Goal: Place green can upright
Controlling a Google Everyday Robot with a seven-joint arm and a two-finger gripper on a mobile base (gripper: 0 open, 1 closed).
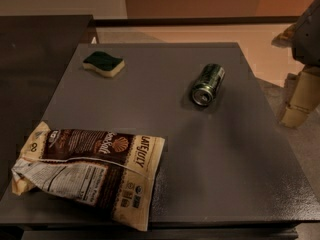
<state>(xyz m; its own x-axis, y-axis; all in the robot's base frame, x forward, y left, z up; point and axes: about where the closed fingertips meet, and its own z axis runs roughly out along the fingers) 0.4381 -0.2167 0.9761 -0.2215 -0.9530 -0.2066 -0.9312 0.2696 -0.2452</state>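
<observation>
- On the bench (225,174), right of centre, the green can (208,84) lies on its side, its pull-tab end facing the camera.
- At the right edge of view, off the bench and apart from the can, the pincer (299,100) hangs; it has hold of nothing, and it is fully open.
- A sponge (103,64) sits near the far left corner, and a snack bag (90,169) lies at the near left, both well apart from the can.
- As I judge it, nothing of the task is done: reaching, gripping, turning the can onto its base and letting go all remain.
</observation>
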